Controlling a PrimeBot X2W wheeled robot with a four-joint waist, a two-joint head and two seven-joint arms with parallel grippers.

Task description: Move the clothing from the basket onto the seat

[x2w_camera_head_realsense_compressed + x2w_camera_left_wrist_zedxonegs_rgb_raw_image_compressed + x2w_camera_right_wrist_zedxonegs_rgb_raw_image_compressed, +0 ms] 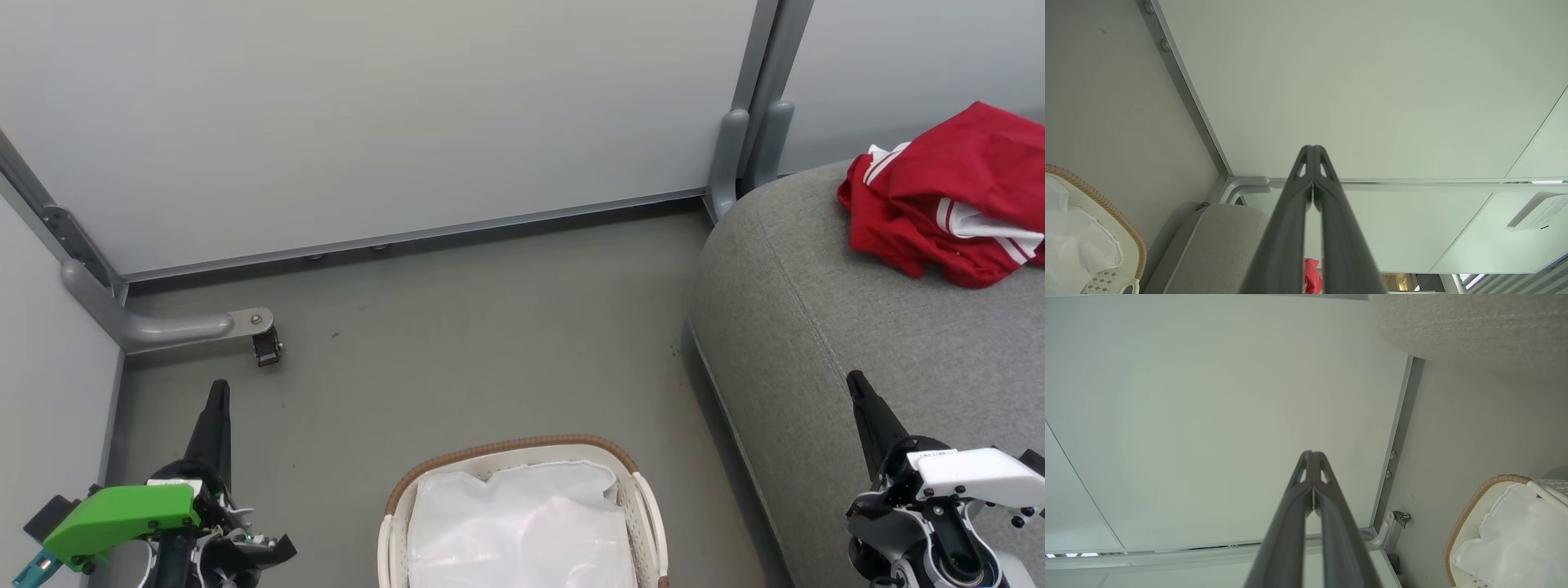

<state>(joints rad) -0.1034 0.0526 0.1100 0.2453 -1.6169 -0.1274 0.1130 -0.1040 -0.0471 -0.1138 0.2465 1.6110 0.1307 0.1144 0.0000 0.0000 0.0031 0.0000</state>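
Note:
The red clothing with white stripe trim lies crumpled on the grey seat at the upper right; a sliver of the clothing shows between the left fingers. The white basket with its brown woven rim stands on the floor at bottom centre, holding just its white liner. My left gripper is shut and empty over the floor, left of the basket. My right gripper is shut and empty above the seat's front part, well short of the clothing. The basket shows at that wrist view's lower right.
Pale partition walls with grey metal frames close the space behind and to the left. A grey bracket foot with a small caster stands on the floor at the left. A grey post rises by the seat's back corner.

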